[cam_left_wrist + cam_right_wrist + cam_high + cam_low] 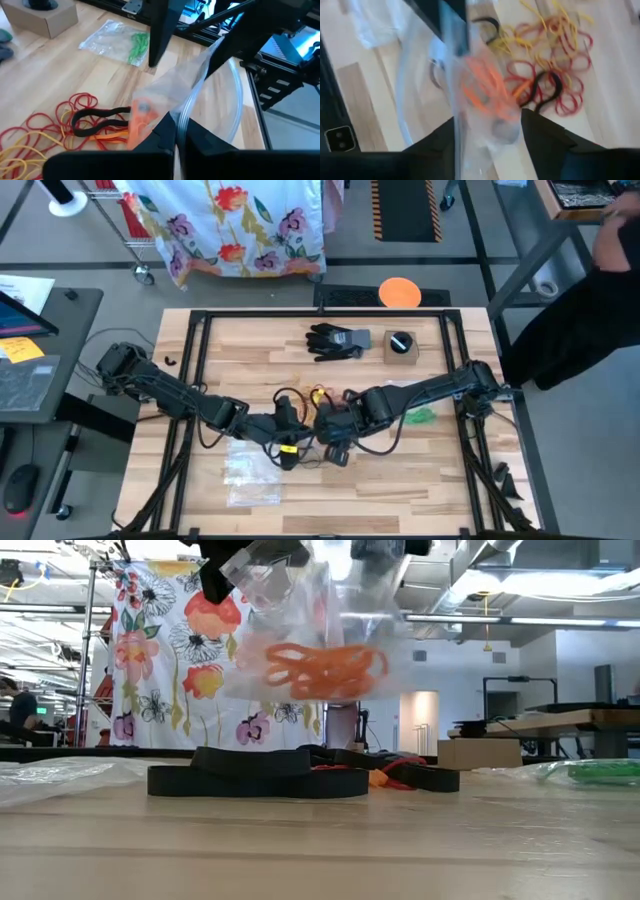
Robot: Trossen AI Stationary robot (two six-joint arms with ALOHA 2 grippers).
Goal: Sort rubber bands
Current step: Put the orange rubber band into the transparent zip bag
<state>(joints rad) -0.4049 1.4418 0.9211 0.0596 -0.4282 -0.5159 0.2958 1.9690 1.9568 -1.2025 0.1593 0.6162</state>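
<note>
Left gripper jaws clamped on the bag edge, bag off the surface; right gripper jaws spread around it. Loose bands just beside.

floral cloth on rack behind table | grey floor | wooden tabletop | bright ceiling lights

Bright, even overhead light; right wrist view motion-blurred, low view's foreground tabletop soft.

Table is pale wood planks, smooth matt finish. The bag looks like thin clear plastic, kinda glossy and crinkly, with rubbery orange bands inside. Grippers are matt black plastic, backdrop's floral cloth.
</note>
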